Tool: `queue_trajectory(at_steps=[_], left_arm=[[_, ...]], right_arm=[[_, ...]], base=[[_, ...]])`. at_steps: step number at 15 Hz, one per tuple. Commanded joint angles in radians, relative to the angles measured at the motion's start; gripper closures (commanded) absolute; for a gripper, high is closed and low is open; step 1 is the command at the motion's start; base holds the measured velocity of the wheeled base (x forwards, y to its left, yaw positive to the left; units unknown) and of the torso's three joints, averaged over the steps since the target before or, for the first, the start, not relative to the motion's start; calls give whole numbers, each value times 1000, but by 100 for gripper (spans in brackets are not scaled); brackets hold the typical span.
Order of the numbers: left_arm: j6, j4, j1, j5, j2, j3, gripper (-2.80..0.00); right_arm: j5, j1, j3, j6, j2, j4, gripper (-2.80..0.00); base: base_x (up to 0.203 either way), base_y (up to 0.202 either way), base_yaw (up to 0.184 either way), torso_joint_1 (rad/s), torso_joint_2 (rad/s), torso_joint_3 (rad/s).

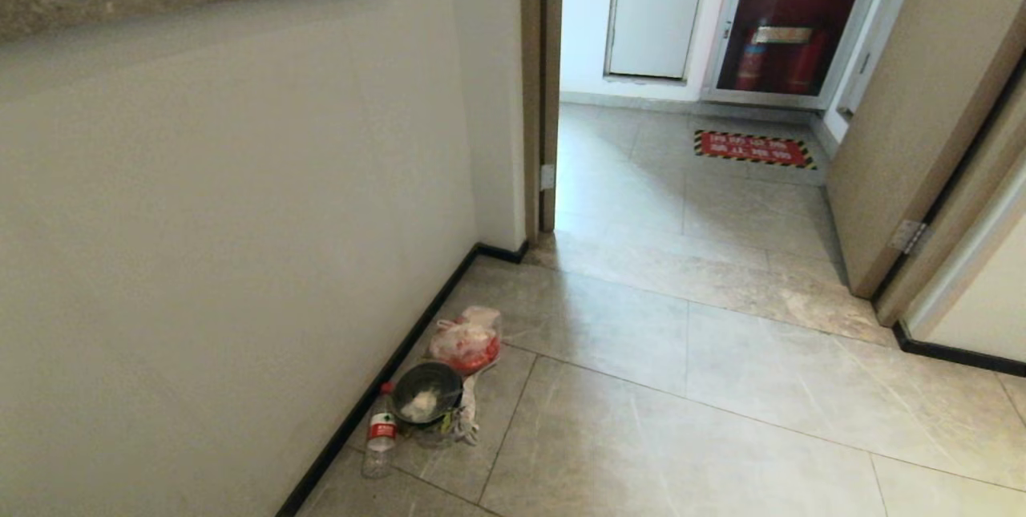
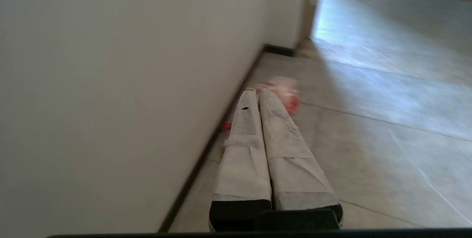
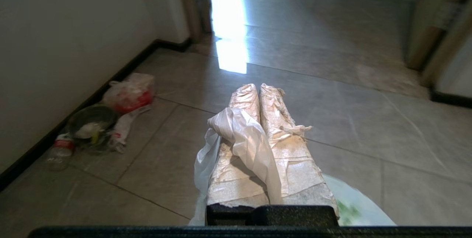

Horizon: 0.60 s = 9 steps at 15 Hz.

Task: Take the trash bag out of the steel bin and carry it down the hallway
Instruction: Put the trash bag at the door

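Grey marbled floor tiles (image 1: 721,389) run along a plain white wall (image 1: 224,204) with a black baseboard toward a brown wooden door frame (image 1: 539,84) and an open doorway. In the right wrist view, the right gripper (image 3: 258,87), its fingers wrapped in pale crinkled tape, is pressed together with a fold of the thin, white, semi-translucent plastic trash bag (image 3: 243,134) pinched between them; the film drapes over the fingers and hangs down on both sides, with a pale green-printed patch beside the gripper's base. Most of the bag is cut off below the wrist, so its fullness cannot be made out. Ahead of that gripper and off toward the wall lies a small litter pile: a clear bag with red contents (image 3: 129,92), a dark round bowl holding white scraps (image 3: 90,121) and a clear plastic bottle with a red label (image 3: 61,149). The left gripper (image 2: 256,91), also taped, has its fingers closed against each other with nothing between them, close to the baseboard; the red-filled bag beyond its tips is blurred. Neither arm shows in the head view.
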Motion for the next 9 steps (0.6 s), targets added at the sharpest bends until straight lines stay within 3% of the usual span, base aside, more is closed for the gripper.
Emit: queue_trajectory(at_steps=[1,9], left_arm=[[0,2,0,1,0,0,0],[0,2,0,1,0,0,0]], right_arm=[[0,-2,0,0,0,-1,0],[1,-2,1,0,0,-1,0]], base=[[3,-11,145,0,2,7],[3,-17,169,1,3,3]])
